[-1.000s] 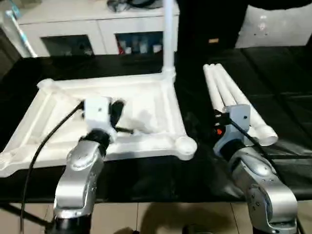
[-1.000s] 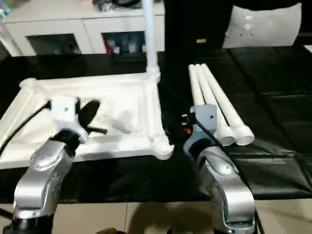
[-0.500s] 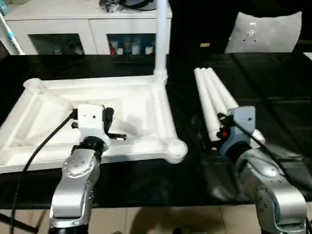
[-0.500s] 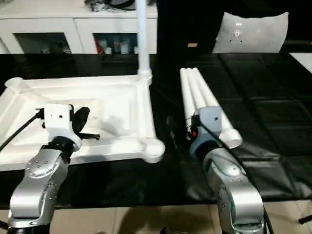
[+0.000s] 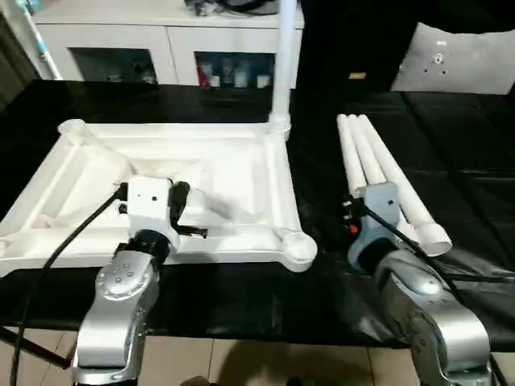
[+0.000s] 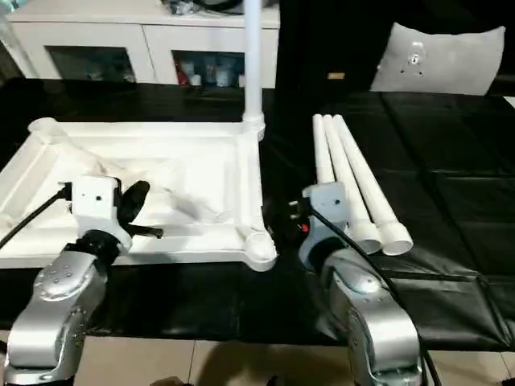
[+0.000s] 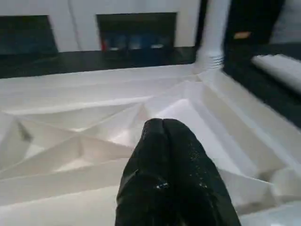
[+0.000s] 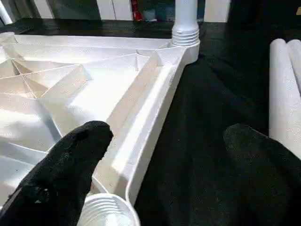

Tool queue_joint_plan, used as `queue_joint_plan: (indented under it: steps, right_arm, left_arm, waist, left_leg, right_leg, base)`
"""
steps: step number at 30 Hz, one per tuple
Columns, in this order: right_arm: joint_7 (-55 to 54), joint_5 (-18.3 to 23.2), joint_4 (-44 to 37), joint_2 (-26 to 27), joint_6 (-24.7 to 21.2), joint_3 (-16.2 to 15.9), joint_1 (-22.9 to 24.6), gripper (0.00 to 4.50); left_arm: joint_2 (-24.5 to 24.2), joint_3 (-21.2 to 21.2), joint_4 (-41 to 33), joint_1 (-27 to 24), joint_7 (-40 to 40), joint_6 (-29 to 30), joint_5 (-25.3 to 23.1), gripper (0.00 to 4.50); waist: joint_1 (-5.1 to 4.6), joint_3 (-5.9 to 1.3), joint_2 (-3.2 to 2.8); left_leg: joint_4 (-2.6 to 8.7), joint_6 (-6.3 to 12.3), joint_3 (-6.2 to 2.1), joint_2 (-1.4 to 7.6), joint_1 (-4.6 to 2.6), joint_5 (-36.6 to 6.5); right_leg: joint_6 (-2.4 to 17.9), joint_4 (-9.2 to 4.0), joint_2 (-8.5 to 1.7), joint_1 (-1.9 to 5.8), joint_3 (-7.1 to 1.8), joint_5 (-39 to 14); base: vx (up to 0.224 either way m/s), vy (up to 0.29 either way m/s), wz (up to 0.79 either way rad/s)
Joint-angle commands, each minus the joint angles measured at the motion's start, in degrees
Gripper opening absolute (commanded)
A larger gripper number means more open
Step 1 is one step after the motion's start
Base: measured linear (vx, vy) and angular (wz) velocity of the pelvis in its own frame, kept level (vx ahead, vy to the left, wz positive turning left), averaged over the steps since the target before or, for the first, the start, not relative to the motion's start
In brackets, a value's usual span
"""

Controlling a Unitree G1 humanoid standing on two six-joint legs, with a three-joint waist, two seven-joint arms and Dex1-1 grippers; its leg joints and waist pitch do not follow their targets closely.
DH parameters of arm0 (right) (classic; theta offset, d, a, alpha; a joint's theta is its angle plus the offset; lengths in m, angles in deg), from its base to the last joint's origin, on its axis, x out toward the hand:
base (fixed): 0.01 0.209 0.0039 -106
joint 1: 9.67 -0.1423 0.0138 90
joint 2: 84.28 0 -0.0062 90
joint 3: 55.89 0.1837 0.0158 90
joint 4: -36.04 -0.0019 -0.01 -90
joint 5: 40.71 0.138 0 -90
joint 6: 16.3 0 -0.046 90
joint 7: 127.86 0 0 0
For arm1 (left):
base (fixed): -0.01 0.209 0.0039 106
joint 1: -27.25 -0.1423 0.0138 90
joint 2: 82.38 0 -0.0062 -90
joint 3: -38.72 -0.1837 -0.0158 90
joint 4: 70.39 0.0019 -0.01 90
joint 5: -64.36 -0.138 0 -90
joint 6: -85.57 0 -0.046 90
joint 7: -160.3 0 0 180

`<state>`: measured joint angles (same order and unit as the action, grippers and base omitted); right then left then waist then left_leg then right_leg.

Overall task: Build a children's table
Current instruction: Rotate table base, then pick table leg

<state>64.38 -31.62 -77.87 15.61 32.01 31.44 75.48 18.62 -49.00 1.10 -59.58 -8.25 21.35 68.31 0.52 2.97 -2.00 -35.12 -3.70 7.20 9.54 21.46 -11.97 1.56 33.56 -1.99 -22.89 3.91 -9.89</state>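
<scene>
The white table top (image 5: pixel 241 165) lies upside down on the black cover, ribs up. One white leg (image 5: pixel 282 64) stands upright in its far right corner socket. Three loose legs (image 5: pixel 378 165) lie side by side to the right of it. My left gripper (image 7: pixel 163 125) hovers over the ribbed underside near the front rim, with its fingers shut and nothing between them. My right gripper (image 8: pixel 167 133) is open just behind the bare front right corner socket (image 8: pixel 106 209), with one finger over the top's right rim and the other over the black strip beside the loose legs.
The black-covered work surface (image 5: pixel 241 289) ends close in front of my arms, with floor below. A white cabinet (image 5: pixel 161 32) stands at the back, and a grey cushion (image 5: pixel 463 56) at the back right. A black cable runs from my left wrist.
The whole picture has shifted with the camera. My right gripper has stayed in much the same place beside the loose legs. The left gripper has stayed over the top.
</scene>
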Motion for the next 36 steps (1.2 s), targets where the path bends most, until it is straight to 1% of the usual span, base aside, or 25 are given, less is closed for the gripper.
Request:
queue_joint_plan:
  steps: [1, 5, 7, 8, 10, 11, 12, 13, 14, 15, 16, 17, 18, 19, 20, 21, 22, 23, 24, 25, 26, 27, 30, 33, 36]
  right_arm:
    - [0.0, -0.4, 0.5, -0.7, 1.4, -0.1, -0.7, 4.5]
    - [1.0, -0.6, 1.0, -1.2, 2.8, -0.7, -1.0, 4.5]
    - [1.2, -0.5, 1.1, -1.2, 2.9, -0.8, -0.9, 4.5]
    - [1.2, -0.5, 1.1, -1.2, 2.9, -0.8, -0.9, 4.5]
    - [1.5, -0.5, 1.2, -1.4, 3.3, -1.2, -0.4, 4.5]
    - [1.5, -0.5, 1.2, -1.4, 3.3, -1.2, -0.4, 4.5]
    - [2.2, 0.1, 1.3, -1.6, 3.2, -1.3, -0.2, 4.5]
    - [2.8, 0.8, 1.3, -1.7, 2.9, -1.3, 0.0, 4.5]
    - [2.8, 0.8, 1.3, -1.7, 2.9, -1.3, 0.0, 4.5]
    - [3.1, 1.4, 1.2, -1.8, 2.7, -1.3, 0.1, 4.5]
    - [3.1, 1.4, 1.3, -1.8, 2.7, -1.3, 0.1, 4.5]
    - [3.2, 1.4, 1.3, -1.9, 2.8, -1.4, 0.0, 4.5]
    - [3.7, 1.4, 1.6, -2.3, 3.0, -1.6, -0.5, 4.5]
    - [4.1, 1.2, 1.6, -2.8, 2.9, -1.9, -0.7, 4.5]
    - [4.4, 1.2, 1.7, -3.1, 2.9, -2.1, -1.0, 4.5]
    - [4.6, 1.5, 1.7, -3.2, 2.6, -1.9, -1.0, 4.5]
    - [4.4, 1.6, 1.5, -3.1, 1.6, -1.6, -1.2, 4.5]
    - [4.2, 1.8, 1.5, -3.1, 1.0, -1.4, -1.3, 4.5]
    - [4.2, 1.7, 1.5, -3.2, 1.0, -1.4, -1.4, 4.5]
    - [4.2, 1.6, 1.6, -3.4, 1.2, -1.5, -1.5, 4.5]
    - [4.1, 1.4, 1.8, -3.5, 0.7, -1.7, -1.9, 4.5]
    - [3.7, 1.2, 2.1, -3.6, 0.0, -1.7, -2.3, 4.5]
    - [2.2, 0.1, 3.2, -3.8, -2.9, -1.8, -4.6, 4.5]
    - [1.0, -0.9, 5.3, -4.5, -6.0, -1.9, -7.4, 4.5]
    - [0.6, -1.1, 6.7, -4.7, -7.7, -1.6, -9.3, 4.5]
  left_arm:
    - [-0.2, -1.2, -1.0, -0.9, 1.1, -0.9, 0.7, 0.05]
    - [-1.1, -2.6, -2.1, -3.4, 2.3, -1.6, 0.4, 0.05]
    - [-1.1, -2.6, -2.5, -4.0, 2.3, -1.7, 0.4, 0.05]
    - [-1.1, -2.6, -2.5, -4.1, 2.3, -1.8, 0.4, 0.05]
    - [-0.8, -2.0, -3.7, -5.6, 1.7, -1.5, 0.9, 0.05]
    - [-0.8, -2.0, -3.7, -5.6, 1.7, -1.5, 0.9, 0.05]
    - [-0.6, -1.8, -3.9, -5.8, 1.6, -1.5, 1.4, 0.05]
    - [-0.5, -1.6, -4.1, -6.1, 1.5, -1.6, 1.5, 0.05]
    - [-0.5, -1.6, -4.1, -6.1, 1.5, -1.6, 1.5, 0.05]
    - [-0.6, -1.7, -4.2, -6.3, 1.4, -1.8, 1.5, 0.05]
    - [-0.7, -1.7, -4.2, -6.3, 1.3, -1.9, 1.5, 0.05]
    - [-0.8, -1.7, -4.2, -6.4, 1.4, -2.0, 1.5, 0.05]
    - [-1.1, -1.8, -4.3, -6.6, 1.7, -2.7, 1.4, 0.05]
    - [-0.5, -1.2, -4.4, -6.9, 1.8, -3.6, 2.2, 0.05]
    - [-0.1, -0.6, -4.9, -7.5, 2.9, -4.0, 4.2, 0.22]
    - [0.2, 0.0, -5.7, -8.3, 4.3, -4.2, 6.5, 0.33]
    - [-0.2, 0.1, -6.4, -8.9, 5.2, -4.2, 7.2, 0.42]
    - [-0.7, 0.0, -6.9, -9.3, 5.7, -4.0, 7.4, 0.42]
    - [-1.6, -0.4, -7.4, -9.5, 6.7, -3.6, 7.4, 0.44]
    - [-2.4, -0.8, -7.6, -9.7, 7.5, -3.2, 7.3, 0.53]
    - [-3.2, -1.0, -7.7, -9.6, 8.1, -2.7, 7.2, 0.66]
    - [-4.0, -1.3, -7.7, -9.6, 8.5, -2.7, 6.9, 0.78]
    - [-6.8, -2.0, -7.2, -9.4, 10.8, -2.2, 6.6, 0.97]
    - [-8.8, -2.2, -6.5, -8.9, 12.5, -2.0, 7.0, 1.26]
    - [-10.1, -2.5, -6.1, -8.4, 13.9, -1.3, 7.9, 1.55]
  waist:
    - [-0.32, -2.55, 0.02]
    - [-2.28, -0.99, 1.16]
    - [-3.5, -0.23, 0.05]
    - [-4.06, -0.17, -0.76]
    - [-3.86, -0.26, -1.0]
    - [-4.25, -0.39, -0.17]
    - [-4.02, 0.22, 1.91]
    - [-4.13, -0.41, 2.52]
    - [-3.24, -1.2, 2.78]
    - [-2.03, -1.75, 2.15]
    - [-2.15, -1.78, 1.72]
    - [-2.58, -1.94, 0.26]
    - [-3.16, -2.13, 1.27]
    - [-2.98, -2.85, 1.48]
    - [-2.78, -3.27, 3.0]
    - [-0.76, -3.86, 3.05]
    - [-0.52, -4.1, 3.04]
    - [-0.07, -4.13, 2.67]
    - [0.01, -4.69, 1.22]
    - [-0.27, -4.46, 0.56]
    - [-0.92, -5.05, -0.08]
    - [-0.89, -5.11, 0.2]
    - [0.73, -4.03, 1.95]
    - [0.62, -2.43, 1.72]
    - [0.62, -2.02, 1.6]
  left_leg:
    - [5.17, 0.75, -0.62, 2.96, -1.01, -18.6]
    - [4.31, 0.41, -0.64, 1.57, -5.23, -34.9]
    - [4.8, 0.61, -1.2, 2.21, -6.4, -39.9]
    - [6.55, 0.18, -2.04, 3.83, -5.99, -44.8]
    - [10.55, 0.15, -3.03, 6.84, -4.43, -50.0]
    - [9.7, 0.36, -2.42, 6.35, -5.2, -49.3]
    - [1.21, 0.65, 0.92, -0.19, -7.58, -34.6]
    - [-1.02, 1.97, 1.35, -1.03, -6.39, -26.4]
    - [-0.7, 1.76, 2.17, -1.42, -6.57, -18.6]
    - [2.2, 0.84, 1.41, -0.69, -4.64, -13.6]
    - [3.51, -0.13, 1.09, 0.63, -6.01, -13.7]
    - [6.21, -0.91, -0.43, 4.72, -10.96, -17.7]
    - [7.4, 4.6, -1.81, 4.43, -7.61, -22.1]
    - [5.9, 6.07, -0.24, 2.75, -8.35, -20.3]
    - [2.85, 8.13, 1.33, -1.42, -3.51, -12.0]
    - [-0.95, 8.73, 0.33, -1.69, -0.37, -4.2]
    - [-2.52, 8.38, -1.01, -0.72, 1.99, 0.0]
    - [-0.97, 6.03, -2.15, 0.71, 3.67, 8.1]
    - [2.09, 4.73, -2.09, 1.47, 1.02, 18.4]
    - [1.79, 6.83, -3.08, 3.17, -0.82, 23.3]
    - [0.32, 9.69, -5.56, 6.35, -4.92, 34.2]
    - [-0.32, 10.08, -6.03, 6.83, -6.04, 40.2]
    - [1.32, 3.18, -2.17, 1.91, -1.69, 26.8]
    - [3.77, -2.94, -1.77, 2.56, -1.97, -2.5]
    - [4.18, -2.84, -1.21, 2.71, -2.69, -11.3]
  right_leg:
    - [5.8, -4.65, -5.03, 3.17, -2.85, -24.2]
    - [-1.7, -8.46, -4.08, 2.16, 0.29, -47.4]
    - [-2.7, -8.97, -3.51, 2.36, 2.6, -45.6]
    - [-2.0, -6.79, -3.52, 4.18, 3.22, -39.2]
    - [0.1, 0.28, -4.33, 7.05, 1.29, -26.0]
    - [0.6, -0.04, -4.66, 6.0, 0.4, -25.1]
    - [-1.8, -9.83, -6.83, 1.9, 0.4, -55.4]
    - [-2.7, -10.18, -8.62, 3.4, -0.67, -60.6]
    - [-1.5, -9.01, -5.71, 4.76, -5.34, -58.9]
    - [0.3, -7.04, -2.96, 6.96, -6.31, -47.8]
    - [1.1, -6.04, -1.68, 5.71, -5.89, -42.1]
    - [3.7, -2.77, -0.55, 1.92, -4.22, -31.3]
    - [8.1, -1.43, -2.65, 4.53, -2.5, -23.0]
    - [11.4, -2.21, -3.52, 4.73, -3.16, -19.3]
    - [17.6, -3.25, -4.04, 9.87, -6.43, -13.7]
    - [22.0, -4.13, -7.46, 12.78, -10.31, -7.6]
    - [23.5, -3.46, -8.73, 14.02, -11.16, -1.2]
    - [21.9, -0.48, -7.06, 12.78, -8.88, 16.4]
    - [15.2, 2.06, -2.65, 9.27, -4.46, 26.9]
    - [12.0, 2.66, -2.12, 6.68, -3.61, 26.8]
    - [9.4, 3.72, -3.5, 2.75, -3.78, 21.0]
    - [8.1, 3.23, -4.46, 1.21, -4.44, 19.1]
    - [7.0, 1.63, -4.52, 5.61, -5.63, 23.3]
    - [8.8, -0.32, -4.85, 5.67, -5.75, 2.3]
    - [9.1, -1.39, -5.16, 4.96, -6.3, -10.8]
  base:
    - [0.0, 0.0, 0.0]
    - [0.0, 0.0, 0.0]
    - [0.0, 0.0, 0.0]
    - [0.0, 0.0, 0.0]
    - [0.0, 0.0, 0.0]
    - [0.046, -0.061, 0.01]
    - [0.046, -0.061, 0.01]
    - [0.092, -0.051, -0.07]
    - [0.142, -0.031, -0.47]
    - [0.142, -0.031, -0.47]
    - [0.16, -0.021, -0.68]
    - [0.09, 0.005, -0.57]
    - [0.09, 0.005, -0.57]
    - [0.141, 0.012, -0.14]
    - [0.203, 0.008, 0.13]
    - [0.203, 0.008, 0.13]
    - [0.167, 0.032, 0.0]
    - [0.059, 0.045, -0.06]
    - [0.059, 0.045, -0.06]
    - [0.0, 0.0, 0.0]
    - [0.07, 0.027, 0.08]
    - [0.07, 0.027, 0.08]
    - [0.027, 0.016, 0.03]
    - [-0.059, 0.009, -0.03]
    - [-0.098, -0.004, 0.0]
